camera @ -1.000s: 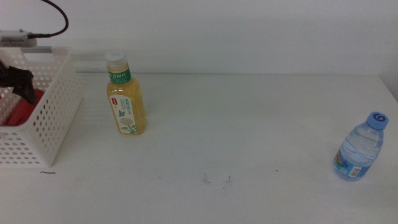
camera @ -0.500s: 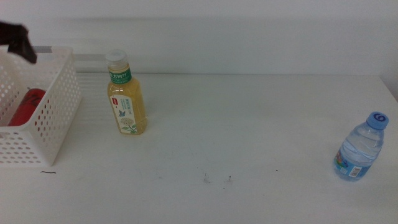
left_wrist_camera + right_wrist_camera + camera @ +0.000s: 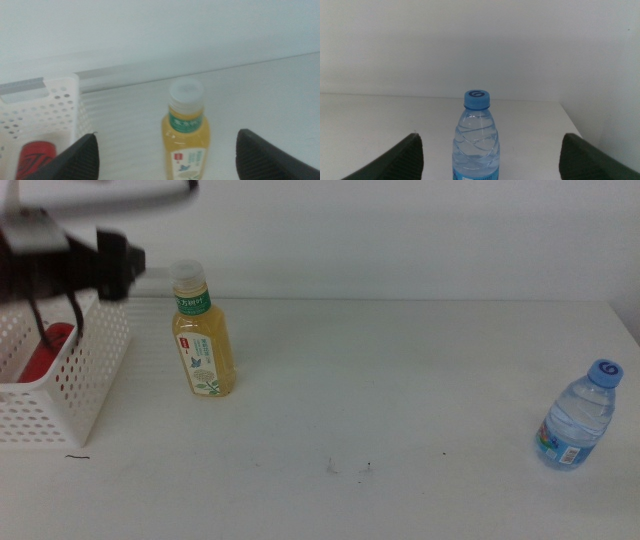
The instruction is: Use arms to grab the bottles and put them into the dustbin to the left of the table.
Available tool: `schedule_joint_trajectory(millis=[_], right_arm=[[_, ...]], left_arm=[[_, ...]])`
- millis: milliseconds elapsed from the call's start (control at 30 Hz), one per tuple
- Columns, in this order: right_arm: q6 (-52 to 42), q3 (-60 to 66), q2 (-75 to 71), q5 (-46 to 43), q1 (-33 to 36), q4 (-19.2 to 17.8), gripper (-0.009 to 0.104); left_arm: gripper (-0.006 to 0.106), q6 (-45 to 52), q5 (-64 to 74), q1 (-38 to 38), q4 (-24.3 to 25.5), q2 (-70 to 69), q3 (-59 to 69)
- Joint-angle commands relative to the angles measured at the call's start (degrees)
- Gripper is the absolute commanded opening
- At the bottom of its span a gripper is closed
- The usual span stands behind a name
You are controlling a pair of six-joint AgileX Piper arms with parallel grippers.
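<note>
The white table [image 3: 400, 380] carries the white perforated dustbin [image 3: 85, 370] at its left edge, with the red can [image 3: 40, 352] lying inside. The left arm [image 3: 70, 265] hangs blurred above the dustbin; its left gripper [image 3: 165, 150] has jaws spread wide, holding nothing. The yellow tea bottle [image 3: 204, 335] stands upright just beside the dustbin. The small water bottle [image 3: 580, 418] stands well apart, near the right edge, framed between the right gripper [image 3: 487, 150] and its wide-open, empty jaws.
</note>
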Motion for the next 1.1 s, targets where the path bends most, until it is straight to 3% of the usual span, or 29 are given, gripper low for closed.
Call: schedule_joint_trajectory(millis=[0,133,433,967,1067], right_arm=[[-0.1,0.2,-0.3,-0.3,0.1,-0.6,0.093],[-0.1,0.2,-0.3,-0.3,0.1,-0.6,0.093],[-0.1,0.2,-0.3,-0.3,0.1,-0.6,0.093],[-0.1,0.2,-0.3,-0.3,0.1,-0.6,0.093],[-0.1,0.2,-0.3,-0.3,0.1,-0.6,0.093]], left_arm=[[0.094,-0.7,-10.4,-2.3,-1.4,-4.2,8.1],[0.094,-0.7,-22.8,-6.5,-2.0,-8.6,20.5],[0.094,-5.5,-67.9,-16.6,-3.4,-5.5,47.8],[0.094,-4.1,-79.7,-16.9,-3.0,7.2,51.0],[0.094,-5.0,-83.4,-16.9,-5.3,11.4,51.0]])
